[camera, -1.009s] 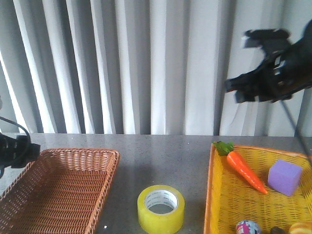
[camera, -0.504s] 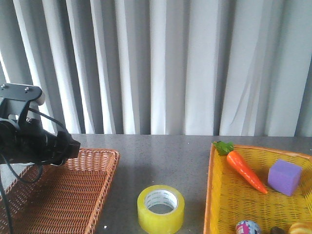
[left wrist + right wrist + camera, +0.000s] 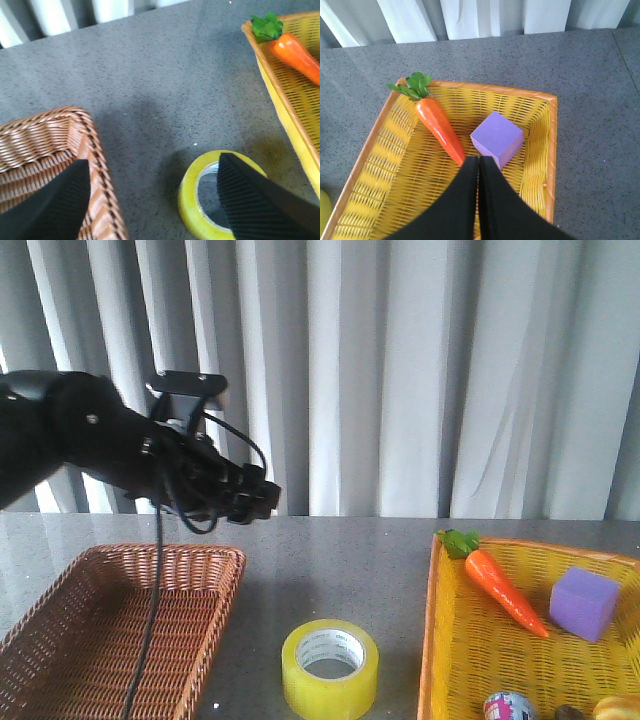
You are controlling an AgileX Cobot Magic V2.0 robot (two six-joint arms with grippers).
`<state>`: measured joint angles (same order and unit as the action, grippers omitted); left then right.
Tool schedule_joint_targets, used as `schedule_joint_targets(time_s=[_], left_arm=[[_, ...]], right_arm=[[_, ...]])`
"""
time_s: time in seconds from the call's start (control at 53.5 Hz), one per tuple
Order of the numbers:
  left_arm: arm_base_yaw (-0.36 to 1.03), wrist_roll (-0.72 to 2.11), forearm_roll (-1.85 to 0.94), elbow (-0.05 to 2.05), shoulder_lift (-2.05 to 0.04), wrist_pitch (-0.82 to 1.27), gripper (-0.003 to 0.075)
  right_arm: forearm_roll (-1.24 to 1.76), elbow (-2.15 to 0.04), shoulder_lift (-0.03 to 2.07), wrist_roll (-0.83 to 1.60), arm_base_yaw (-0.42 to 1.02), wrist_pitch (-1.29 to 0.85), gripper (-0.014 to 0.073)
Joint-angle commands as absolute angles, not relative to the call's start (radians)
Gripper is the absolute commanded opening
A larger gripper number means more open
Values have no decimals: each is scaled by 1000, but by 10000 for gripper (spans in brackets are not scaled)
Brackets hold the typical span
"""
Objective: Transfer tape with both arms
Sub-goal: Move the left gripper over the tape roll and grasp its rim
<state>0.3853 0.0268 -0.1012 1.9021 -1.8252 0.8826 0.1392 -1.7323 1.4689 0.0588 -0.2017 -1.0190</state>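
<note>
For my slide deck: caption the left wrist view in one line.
Open left end effector above the yellow tape, between brown basket and yellow basket.

Seeing even, bright, diffuse light in all three views. Curtain backlit, folds near white, left edge blown out. Left arm in front of it reads as near-solid black, detail crushed. Soft shadow on the table just beside the tape, toward the brown basket. Front view slightly soft and grainy. Left wrist fingers blurred up close. Right wrist view sharp on the yellow basket.
</note>
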Motion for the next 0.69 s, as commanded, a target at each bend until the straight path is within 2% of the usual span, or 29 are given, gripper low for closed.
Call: schedule_joint_targets(time_s=[0.0, 0.28, 0.673], left_arm=[[429, 9, -116, 2001, -1870, 857, 513], [471, -8, -108, 2019, -2062, 872, 513], [470, -63, -104, 2019, -2137, 909, 513]], right_arm=[[144, -1756, 1438, 57, -209, -966, -9], [145, -1756, 1438, 57, -209, -966, -9], [145, -1756, 1438, 57, -209, -966, -9]])
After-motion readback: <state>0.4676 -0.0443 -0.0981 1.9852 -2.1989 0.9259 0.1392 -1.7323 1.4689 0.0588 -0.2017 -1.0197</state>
